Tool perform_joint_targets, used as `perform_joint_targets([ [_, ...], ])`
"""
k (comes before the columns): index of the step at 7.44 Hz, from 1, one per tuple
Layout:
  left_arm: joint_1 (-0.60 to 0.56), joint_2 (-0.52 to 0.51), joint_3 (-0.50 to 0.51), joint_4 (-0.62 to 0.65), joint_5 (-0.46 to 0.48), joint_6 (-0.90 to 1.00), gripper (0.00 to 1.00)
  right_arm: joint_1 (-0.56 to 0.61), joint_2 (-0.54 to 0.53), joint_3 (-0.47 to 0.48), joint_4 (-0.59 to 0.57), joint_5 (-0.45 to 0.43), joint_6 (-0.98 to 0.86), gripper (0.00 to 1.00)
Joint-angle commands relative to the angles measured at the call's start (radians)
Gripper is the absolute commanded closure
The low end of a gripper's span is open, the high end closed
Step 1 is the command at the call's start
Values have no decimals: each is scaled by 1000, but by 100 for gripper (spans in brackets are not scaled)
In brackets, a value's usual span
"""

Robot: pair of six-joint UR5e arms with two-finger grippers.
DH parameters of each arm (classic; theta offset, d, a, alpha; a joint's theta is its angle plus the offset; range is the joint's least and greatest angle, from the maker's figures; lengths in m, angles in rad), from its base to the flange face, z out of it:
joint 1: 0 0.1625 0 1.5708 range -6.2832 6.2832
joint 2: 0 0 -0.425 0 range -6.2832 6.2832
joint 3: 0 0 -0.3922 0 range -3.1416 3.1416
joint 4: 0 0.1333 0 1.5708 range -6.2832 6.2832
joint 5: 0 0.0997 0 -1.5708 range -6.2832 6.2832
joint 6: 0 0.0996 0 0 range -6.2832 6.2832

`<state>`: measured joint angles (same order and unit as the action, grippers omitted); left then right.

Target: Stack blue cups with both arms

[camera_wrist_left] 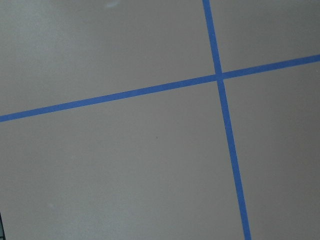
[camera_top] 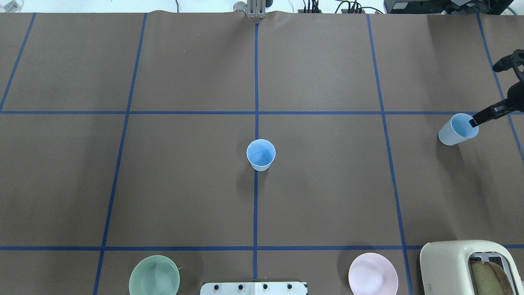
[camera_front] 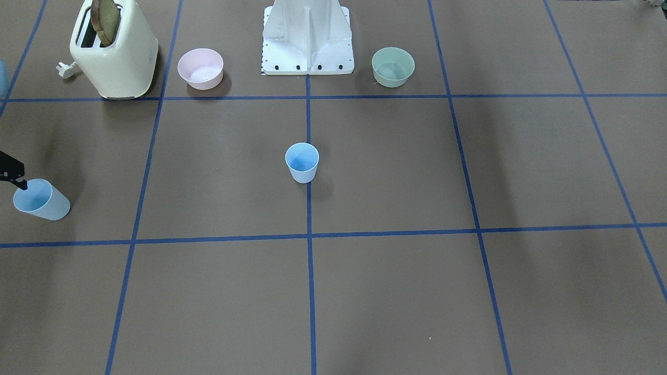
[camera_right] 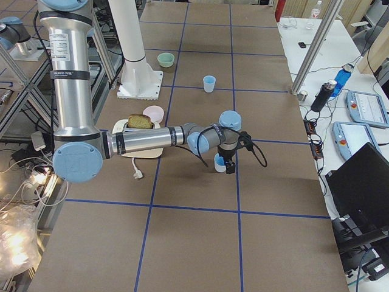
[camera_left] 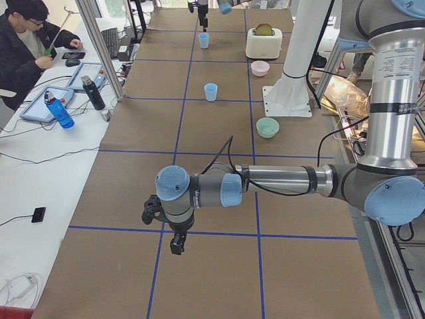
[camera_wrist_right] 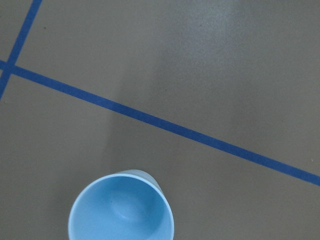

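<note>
Brown paper crossed by blue tape lines [camera_top: 256, 82] covers the surface [camera_top: 184, 184]. One blue cup [camera_top: 260, 154] stands upright at the middle, right on the centre tape line and well apart from everything else. The second blue cup [camera_top: 454, 130] stands far out on the robot's right side, mouth up. The right gripper [camera_top: 485, 96] hangs over it with its fingers [camera_top: 489, 114] spread wide. One fingertip sits at the cup's rim and the other is well clear of it, so nothing is gripped. Whether that near tip actually touches the rim is hard to make out. From the right wrist camera the cup's open mouth fills the bottom edge of the view. The left gripper [camera_left: 174, 236] hovers high over bare paper near a tape crossing, far from both cups. How far its fingers are spread I cannot tell. Along the robot's edge stand a green bowl [camera_top: 154, 275], the white base stand [camera_top: 254, 288], a pink bowl [camera_top: 373, 273] and a cream toaster [camera_top: 454, 266] holding toast [camera_top: 489, 276].
</note>
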<state>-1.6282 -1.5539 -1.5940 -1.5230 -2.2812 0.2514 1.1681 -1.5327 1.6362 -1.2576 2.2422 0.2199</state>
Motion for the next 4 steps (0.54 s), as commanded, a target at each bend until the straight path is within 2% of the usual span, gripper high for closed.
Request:
perform_joint_targets([
  [1, 1, 11, -1, -2, 2, 2, 1, -30, 0, -15, 1, -25, 3, 15],
  [2, 1, 11, -1, -2, 2, 2, 1, -31, 5, -28, 1, -26, 3, 42],
  [3, 1, 11, -1, -2, 2, 3, 1, -31, 11, -41, 1, -26, 3, 56],
  [4, 1, 11, -1, -2, 2, 3, 1, -33, 11, -42, 1, -24, 3, 62],
])
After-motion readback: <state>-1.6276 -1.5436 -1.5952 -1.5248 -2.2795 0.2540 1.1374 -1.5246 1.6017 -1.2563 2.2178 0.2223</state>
